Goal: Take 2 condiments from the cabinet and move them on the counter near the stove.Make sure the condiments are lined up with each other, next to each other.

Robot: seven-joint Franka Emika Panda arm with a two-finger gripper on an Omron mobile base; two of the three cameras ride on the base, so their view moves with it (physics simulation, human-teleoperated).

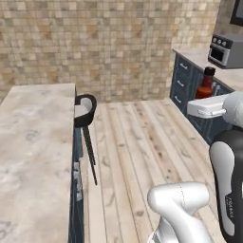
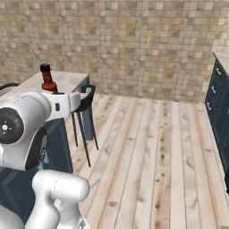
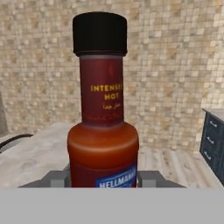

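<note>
A slim red hot-sauce bottle with a black cap, one of the condiments, stands upright between my gripper's fingers, which press on its lower body from both sides. In the left base view the bottle rises above the white hand, carried in the air over the wooden floor. From the right base view, bottle and hand hang beside a beige marbled counter. The stove is out of view.
A long marbled counter runs along the left, with a black bar stool at its far corner. At the right stand blue-grey drawer units and a grey toaster oven. A tiled wall closes the back.
</note>
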